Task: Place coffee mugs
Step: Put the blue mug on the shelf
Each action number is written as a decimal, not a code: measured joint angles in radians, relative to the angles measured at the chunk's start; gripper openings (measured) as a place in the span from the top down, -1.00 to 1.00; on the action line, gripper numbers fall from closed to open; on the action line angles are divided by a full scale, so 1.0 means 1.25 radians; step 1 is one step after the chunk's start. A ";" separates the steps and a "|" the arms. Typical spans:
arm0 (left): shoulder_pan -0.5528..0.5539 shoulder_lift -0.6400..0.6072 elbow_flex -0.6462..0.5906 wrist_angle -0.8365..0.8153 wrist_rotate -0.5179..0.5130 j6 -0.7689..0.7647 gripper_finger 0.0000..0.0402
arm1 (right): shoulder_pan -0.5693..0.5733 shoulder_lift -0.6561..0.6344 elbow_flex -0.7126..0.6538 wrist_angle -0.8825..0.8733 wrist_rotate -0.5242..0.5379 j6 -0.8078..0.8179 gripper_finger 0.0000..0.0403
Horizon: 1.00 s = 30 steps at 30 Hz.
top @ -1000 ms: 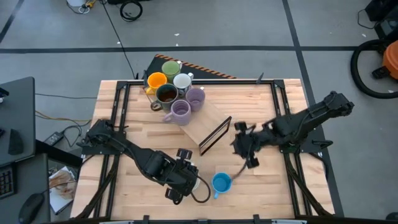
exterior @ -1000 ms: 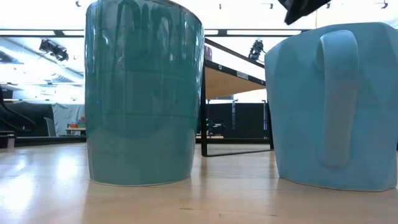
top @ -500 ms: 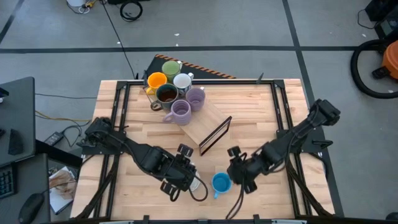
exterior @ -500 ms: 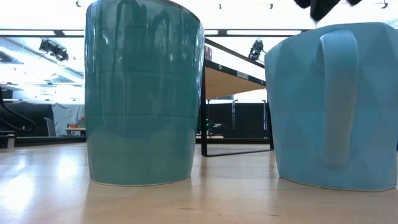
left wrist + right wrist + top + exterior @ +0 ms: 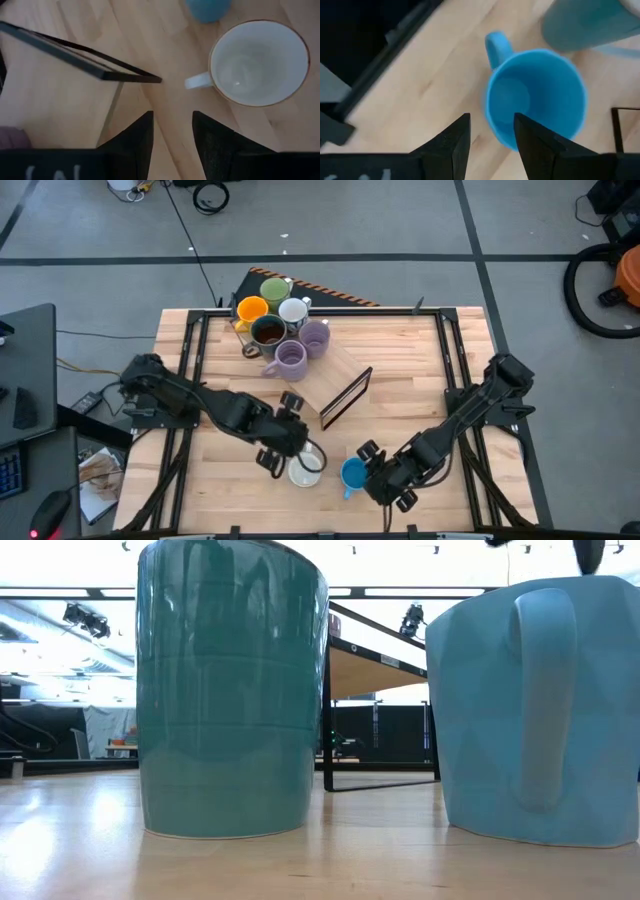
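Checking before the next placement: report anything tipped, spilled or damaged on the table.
Nothing stands out. The white mug and blue mug stand upright near the front edge; the other mugs sit clustered upright at the back.

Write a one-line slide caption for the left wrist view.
Left gripper open above the table, an empty white mug standing free just ahead.

Left hand (image 5: 283,442) well above table front, fingers parted, right hand (image 5: 385,478) alongside, fingers parted

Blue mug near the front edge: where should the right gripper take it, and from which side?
Probably the blue mug by its rim wall, from above: it stands upright, mouth open, and the right gripper hovers over the near wall. Avoid the handle side.
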 joint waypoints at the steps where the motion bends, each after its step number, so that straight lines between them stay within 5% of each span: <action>1: 0.007 -0.019 -0.026 0.021 0.000 0.000 0.30 | -0.001 0.012 0.000 -0.001 0.000 -0.008 0.23; 12: 0.083 -0.175 -0.147 0.113 0.001 -0.004 0.30 | -0.011 0.058 0.000 -0.007 0.058 -0.073 0.42; 19: 0.107 -0.197 -0.147 0.130 0.021 -0.004 0.30 | -0.041 0.061 0.001 -0.008 -0.012 -0.069 0.78; 23: 0.105 -0.196 -0.147 0.130 0.022 -0.005 0.30 | -0.061 0.054 0.003 -0.066 -0.016 -0.005 0.94; 30: 0.105 -0.194 -0.147 0.137 0.023 -0.030 0.30 | -0.103 0.031 0.001 -0.233 -0.016 0.148 0.90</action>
